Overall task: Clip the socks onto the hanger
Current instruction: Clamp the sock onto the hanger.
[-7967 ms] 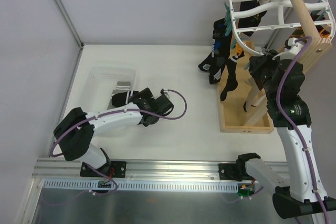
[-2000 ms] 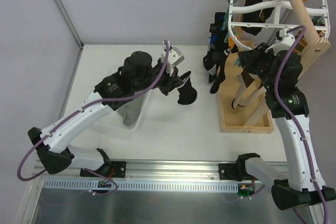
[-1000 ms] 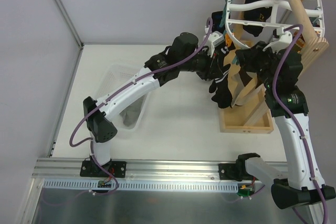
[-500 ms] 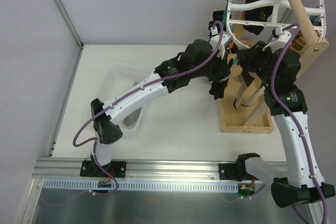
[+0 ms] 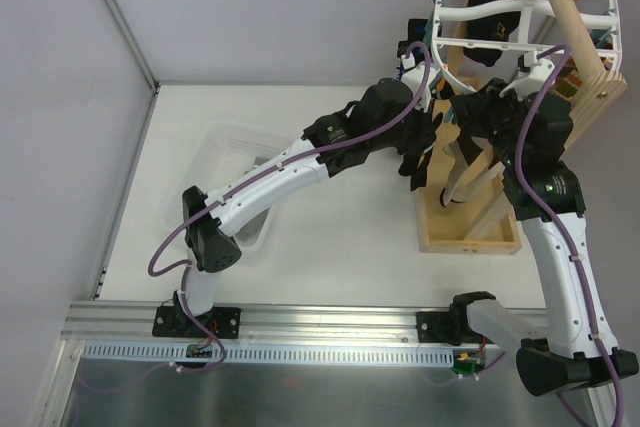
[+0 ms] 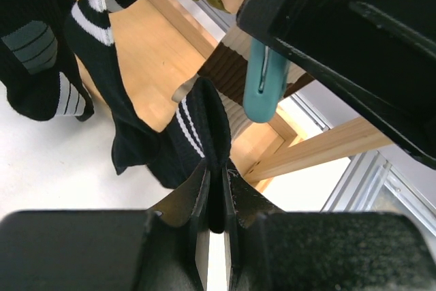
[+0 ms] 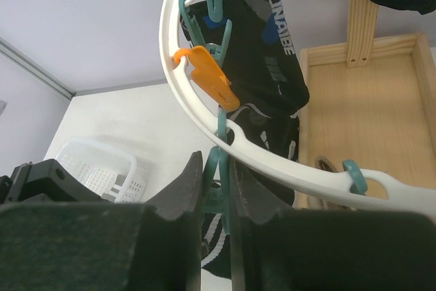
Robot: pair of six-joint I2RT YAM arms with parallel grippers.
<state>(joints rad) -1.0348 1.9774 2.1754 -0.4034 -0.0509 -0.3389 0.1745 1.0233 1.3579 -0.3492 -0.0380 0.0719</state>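
My left gripper (image 6: 216,199) is shut on a black sock with white stripes (image 6: 197,127), held up just below a teal peg (image 6: 262,66). From above, this left gripper (image 5: 420,139) and its sock (image 5: 418,172) sit right under the near rim of the white hanger (image 5: 520,7). My right gripper (image 7: 215,158) is shut on that teal peg (image 7: 219,175) beneath the hanger rim (image 7: 286,168). Other black socks (image 6: 102,52) hang beside it, one from an orange peg (image 7: 208,76).
The hanger hangs from a wooden pole (image 5: 570,17) on a stand with a boxed wooden base (image 5: 470,232). A translucent white basket (image 5: 235,162) sits at the table's left, partly under the left arm. The right gripper's black body (image 6: 354,39) is close above the left one.
The left arm has crept a little further right and up with its sock, closer under the peg. The right arm and the hanger have stayed put.
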